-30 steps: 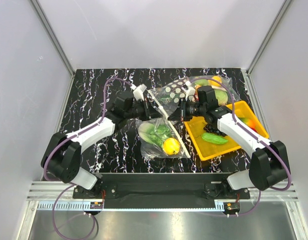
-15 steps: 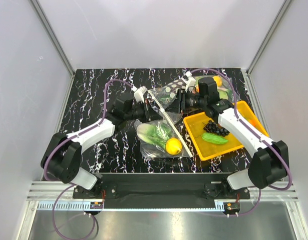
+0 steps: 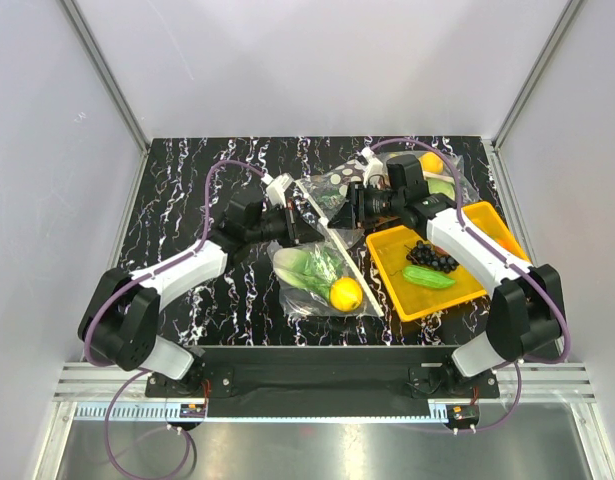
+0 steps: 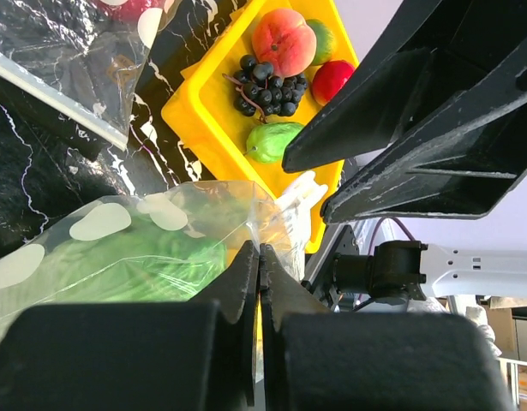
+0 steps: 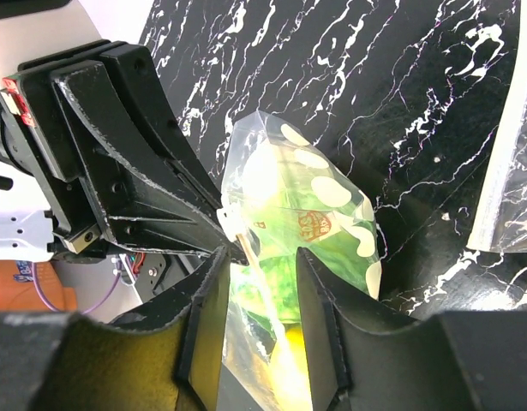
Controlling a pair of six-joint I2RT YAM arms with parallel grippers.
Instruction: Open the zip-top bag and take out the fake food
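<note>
Zip-top bag (image 4: pixel 160 248) in left end effector (image 4: pixel 259 251)

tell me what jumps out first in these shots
The dotted zip-top bag hangs mid-table, lifted at its mouth, with a yellow lemon and green lettuce sagging inside. The left claw is pinched shut on the bag's edge, and the right claw faces it with jaws apart either side of the plastic. On the right, a bright yellow tray holds black grapes.
</note>
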